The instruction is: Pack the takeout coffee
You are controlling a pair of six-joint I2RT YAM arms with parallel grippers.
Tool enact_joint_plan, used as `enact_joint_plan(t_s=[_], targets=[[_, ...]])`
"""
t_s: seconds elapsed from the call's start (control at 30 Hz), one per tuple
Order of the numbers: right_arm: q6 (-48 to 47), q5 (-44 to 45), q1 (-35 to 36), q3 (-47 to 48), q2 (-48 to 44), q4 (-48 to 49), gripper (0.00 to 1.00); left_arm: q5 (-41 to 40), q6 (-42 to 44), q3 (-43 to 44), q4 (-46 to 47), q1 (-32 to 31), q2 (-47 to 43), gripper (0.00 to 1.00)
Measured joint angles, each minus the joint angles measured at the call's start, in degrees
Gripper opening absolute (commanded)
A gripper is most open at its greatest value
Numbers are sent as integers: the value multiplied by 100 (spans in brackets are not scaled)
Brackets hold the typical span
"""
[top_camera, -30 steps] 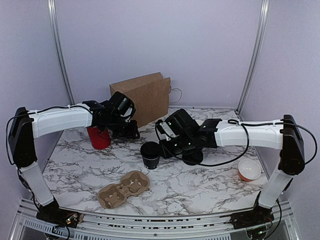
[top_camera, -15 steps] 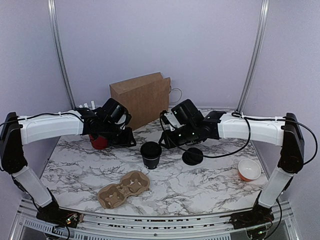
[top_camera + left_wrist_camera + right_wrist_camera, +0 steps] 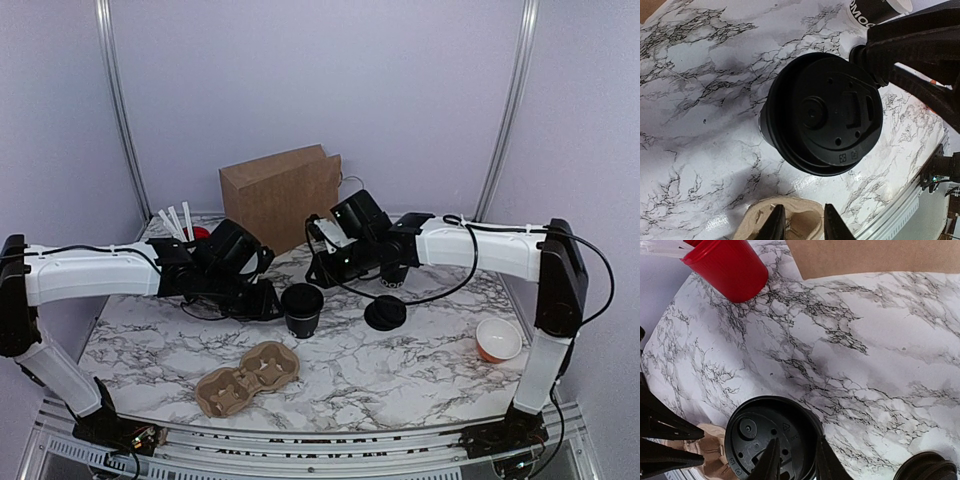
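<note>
The takeout coffee (image 3: 302, 308) is a small black cup with a black round lid, standing mid-table. It shows from above in the left wrist view (image 3: 822, 112) and the right wrist view (image 3: 765, 440). My left gripper (image 3: 272, 300) hangs just left of it, jaws a little apart and empty, over the cardboard carrier (image 3: 790, 220). My right gripper (image 3: 318, 272) hovers just behind and above it. Its jaws are a little apart and empty, one finger over the lid and one outside the rim (image 3: 796, 440).
A cardboard cup carrier (image 3: 248, 378) lies near the front. A loose black lid (image 3: 385, 313) lies right of the cup. A matching open black cup (image 3: 393, 276) stands behind my right arm. A brown paper bag (image 3: 280, 195), a red cup of sticks (image 3: 727, 267) and an orange bowl (image 3: 498, 340) stand around.
My left gripper has moved from the red cup straight towards the front, up beside the lidded cup. My right gripper has moved slightly back and up, above the lidded cup.
</note>
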Motion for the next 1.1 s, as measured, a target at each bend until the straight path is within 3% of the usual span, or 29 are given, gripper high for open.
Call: enact_joint_plan(t_s=[1.1], targets=[[131, -31, 168, -129, 35, 11, 23, 68, 46, 164, 385, 59, 476, 26]])
